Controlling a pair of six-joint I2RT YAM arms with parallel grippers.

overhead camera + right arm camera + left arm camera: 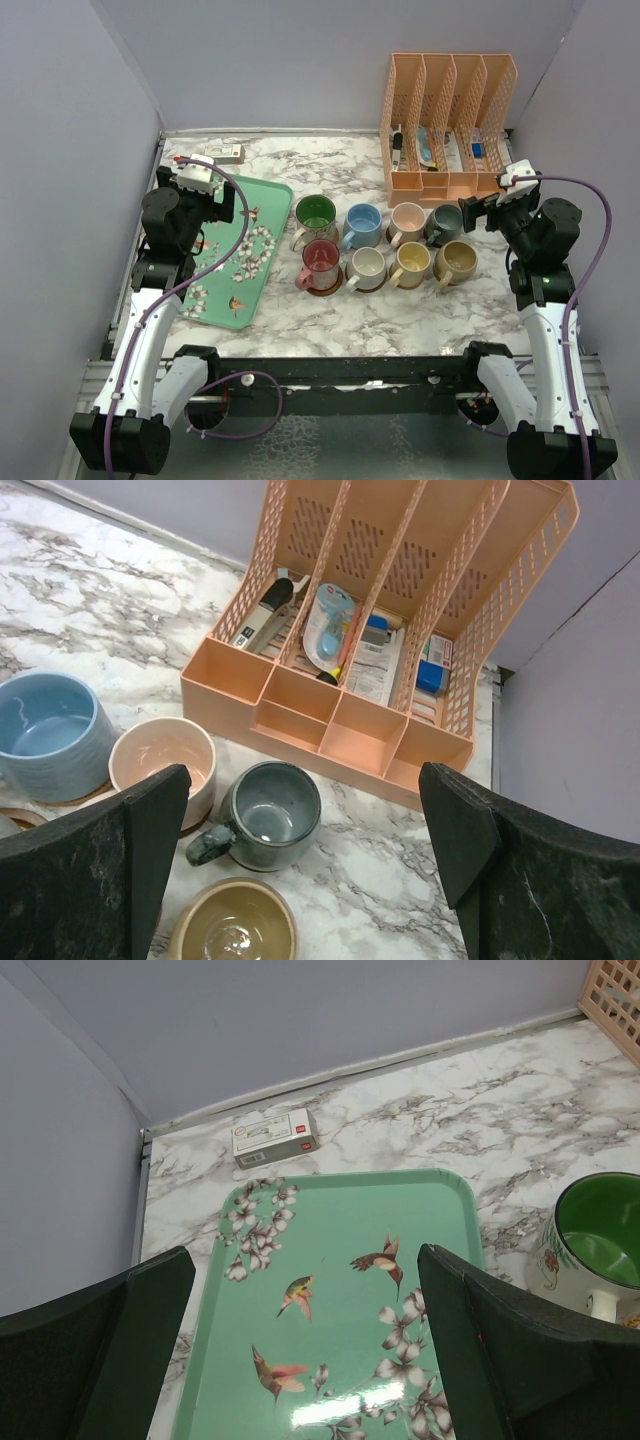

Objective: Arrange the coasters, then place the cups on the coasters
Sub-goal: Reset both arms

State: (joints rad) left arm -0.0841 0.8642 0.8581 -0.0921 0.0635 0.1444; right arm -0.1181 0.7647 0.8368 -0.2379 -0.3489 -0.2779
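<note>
Eight cups stand in two rows at mid-table. The back row holds the green cup [315, 212], blue cup [363, 222], pink cup [408, 219] and grey-teal cup [444, 221]. In front stand the red cup [321, 259], cream cup [367, 264], yellow cup [411, 260] and tan cup [457, 259]. Brown coaster edges [323, 290] show under several of them, and under the pink cup [160, 765]. My left gripper [241, 205] [305, 1260] hangs open above the tray. Right of the cups, my right gripper [472, 213] [303, 780] is open and empty above the table.
A mint-green floral tray [268, 190] [340, 1185] lies at the left with nothing on it. Behind the tray sits a small white box [225, 154] [274, 1136]. A peach desk organiser [445, 120] [330, 720] holding pens and small items stands at the back right. Grey walls close in on both sides.
</note>
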